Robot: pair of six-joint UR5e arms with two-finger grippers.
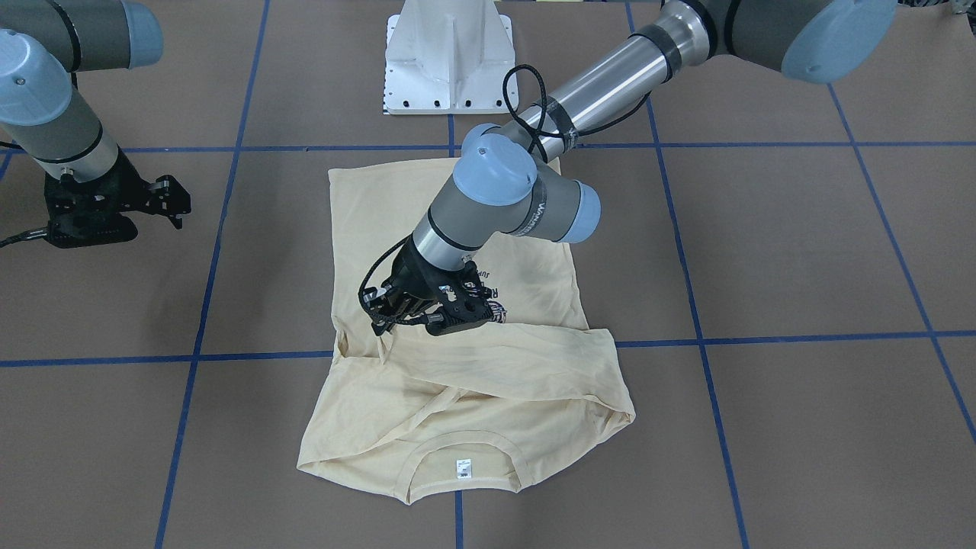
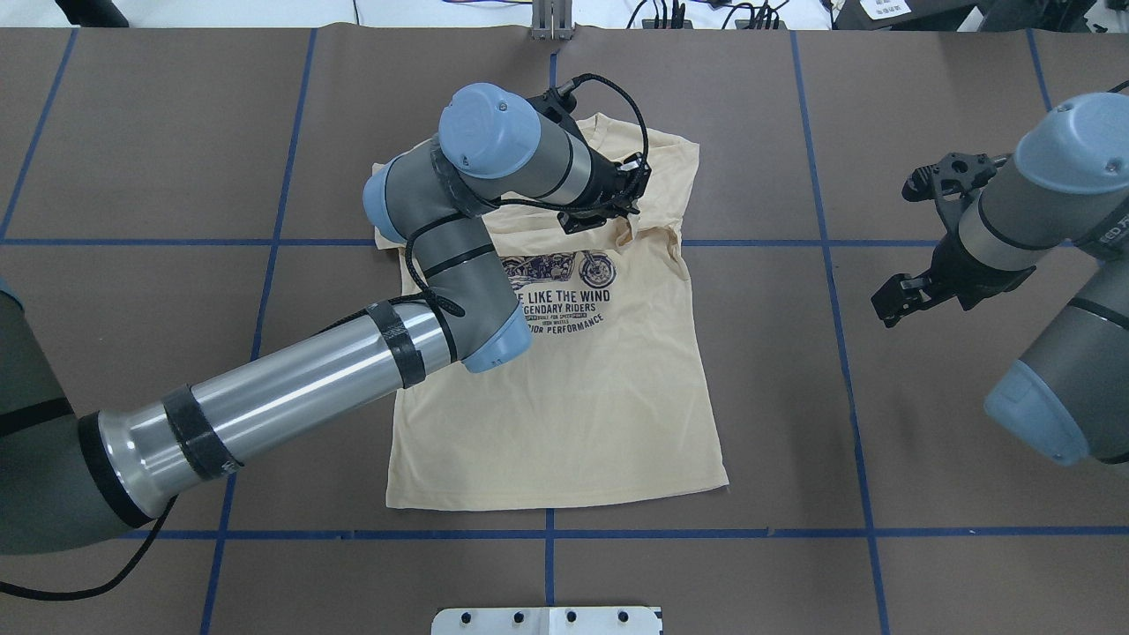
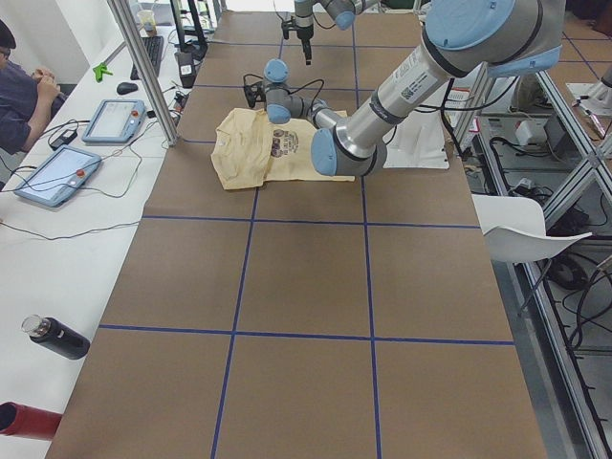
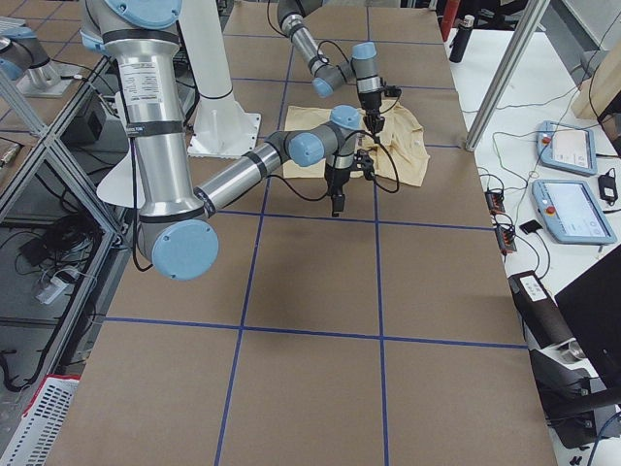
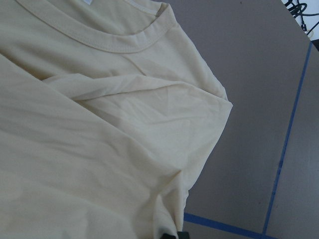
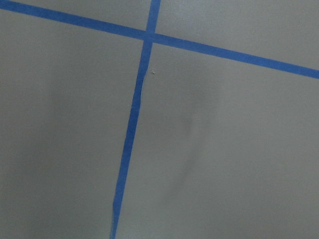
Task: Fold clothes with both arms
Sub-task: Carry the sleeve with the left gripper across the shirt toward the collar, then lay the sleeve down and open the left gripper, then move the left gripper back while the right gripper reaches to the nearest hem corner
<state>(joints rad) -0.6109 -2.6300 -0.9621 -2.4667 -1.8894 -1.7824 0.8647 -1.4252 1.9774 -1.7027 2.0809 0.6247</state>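
Note:
The pale cream-yellow T-shirt [image 1: 457, 396] [image 2: 573, 406] lies print-up on the brown table, its navy print [image 2: 556, 304] partly under my left arm. Both sleeves are folded across the chest, just below the ribbed collar [image 1: 465, 442] and its white tag [image 1: 463, 467]. My left gripper [image 1: 415, 324] [image 2: 617, 216] holds the folded sleeve up off the table near the shoulder. In the left wrist view the cloth [image 5: 99, 149] puckers toward a dark fingertip [image 5: 169, 234], so it looks shut on the fabric. My right gripper [image 1: 171, 202] [image 2: 913, 238] hangs open over bare table, well off to the shirt's side.
The white pedestal base [image 1: 446, 61] [image 2: 547, 620] stands behind the shirt's hem. Blue tape lines [image 6: 134, 114] grid the table. In the exterior left view a person [image 3: 19, 96] sits at a side bench with tablets [image 3: 48, 177], and a metal post [image 3: 143, 67] stands nearby.

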